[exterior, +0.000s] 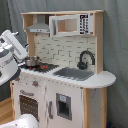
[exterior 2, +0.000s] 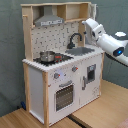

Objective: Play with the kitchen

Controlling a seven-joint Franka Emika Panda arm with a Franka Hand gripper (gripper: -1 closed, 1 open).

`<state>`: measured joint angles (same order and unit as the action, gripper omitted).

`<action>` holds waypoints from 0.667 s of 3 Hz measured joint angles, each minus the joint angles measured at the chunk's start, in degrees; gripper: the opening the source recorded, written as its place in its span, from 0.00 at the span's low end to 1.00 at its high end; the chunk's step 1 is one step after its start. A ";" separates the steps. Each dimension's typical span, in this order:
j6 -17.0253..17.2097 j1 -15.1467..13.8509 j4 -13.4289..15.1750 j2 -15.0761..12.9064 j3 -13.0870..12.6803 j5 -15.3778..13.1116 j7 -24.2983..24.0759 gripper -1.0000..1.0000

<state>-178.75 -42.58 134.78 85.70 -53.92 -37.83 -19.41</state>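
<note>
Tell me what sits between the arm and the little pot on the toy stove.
In the second exterior view, the arm's end hangs above the sink, with the black faucet between it and the pot on the stove. Nothing else visibly stands in the way.

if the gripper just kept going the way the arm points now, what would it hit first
Probably the kitchen's upper part. In the second exterior view the arm's tip points toward the second exterior view's left, at the wooden side post beside the open shelf. The gripper itself is not visible, and depth is unclear, so it might pass in front.
</note>
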 joint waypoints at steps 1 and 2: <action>5.35 0.61 -1.00 0.20 0.82 0.00 -3.04 1.00; 11.09 1.38 -1.79 0.20 0.82 -0.01 -6.69 1.00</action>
<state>-167.65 -41.19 132.99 85.90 -53.10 -37.85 -26.10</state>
